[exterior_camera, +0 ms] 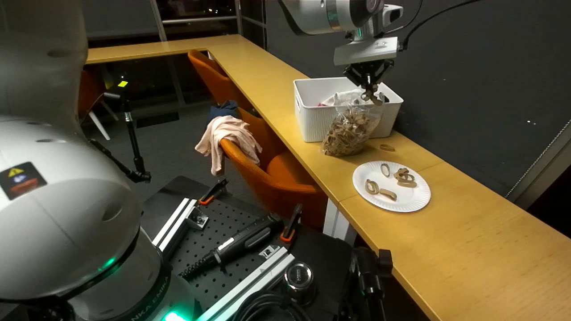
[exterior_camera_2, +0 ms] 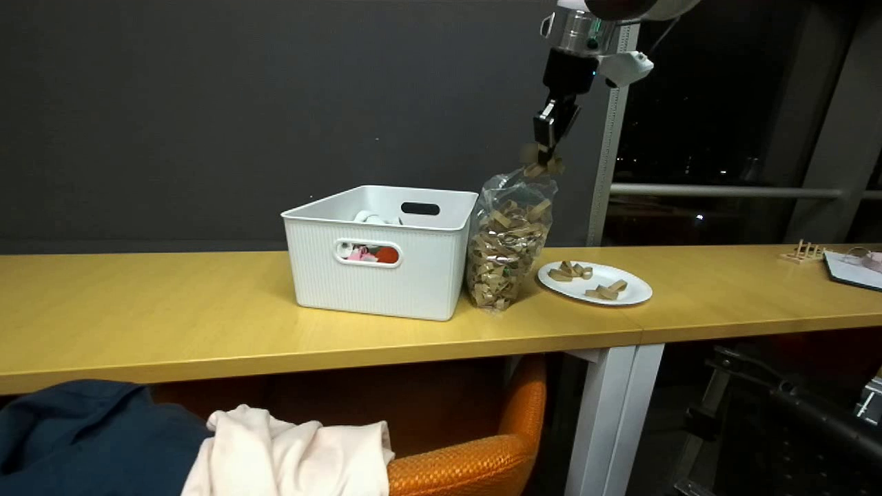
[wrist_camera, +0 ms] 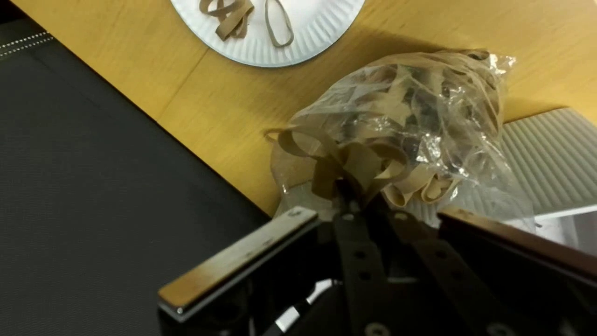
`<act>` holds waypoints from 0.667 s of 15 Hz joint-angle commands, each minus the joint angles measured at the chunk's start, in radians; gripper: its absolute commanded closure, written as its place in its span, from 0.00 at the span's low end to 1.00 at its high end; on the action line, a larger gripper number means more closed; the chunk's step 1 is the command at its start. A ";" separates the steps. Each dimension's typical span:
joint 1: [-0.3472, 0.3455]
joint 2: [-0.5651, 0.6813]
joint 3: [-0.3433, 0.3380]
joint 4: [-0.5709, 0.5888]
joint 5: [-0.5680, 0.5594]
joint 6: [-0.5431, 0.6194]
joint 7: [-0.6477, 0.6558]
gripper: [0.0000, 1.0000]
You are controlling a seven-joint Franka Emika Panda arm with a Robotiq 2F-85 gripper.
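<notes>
Wrist view, lower centre: the gripper [wrist_camera: 354, 200] has its jaws clenched on a cluster of broad tan rubber bands [wrist_camera: 364, 161], whose loops fan out toward the middle of the frame. Beyond them, across the centre and right, spreads a clear plastic bag [wrist_camera: 447, 121] filled with similar bands [wrist_camera: 394, 105]; whether the held loops touch its film cannot be told. In both exterior views the cluster lies at the bag's upper right.

Good practice at this step, as judged from these frames, is steady pressure on so loose a bunch, with any shift made slowly and vertically, since a loop hooked on the soft rim could tip the bag. Its upper part leans slightly right in both exterior views, so that side deserves the greater care.

Just left of the bag in an exterior view stands a white ribbed bin [exterior_camera_2: 372, 289], perhaps a backstop, though contact is unclear.

Farther off, at the wrist view's upper edge, a fluted paper plate [wrist_camera: 322, 41] bears several loose bands [wrist_camera: 231, 25]. A stray band [exterior_camera: 387, 147] lies on the wooden tabletop [exterior_camera: 482, 232] in an exterior view, right of the bag's base and above the plate.
</notes>
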 commanded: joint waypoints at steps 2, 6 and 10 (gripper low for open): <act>0.005 0.032 0.002 0.005 -0.001 -0.005 0.016 0.98; 0.003 0.088 0.004 0.056 0.000 -0.009 0.010 0.98; 0.017 0.106 0.002 0.081 -0.023 0.020 0.013 0.98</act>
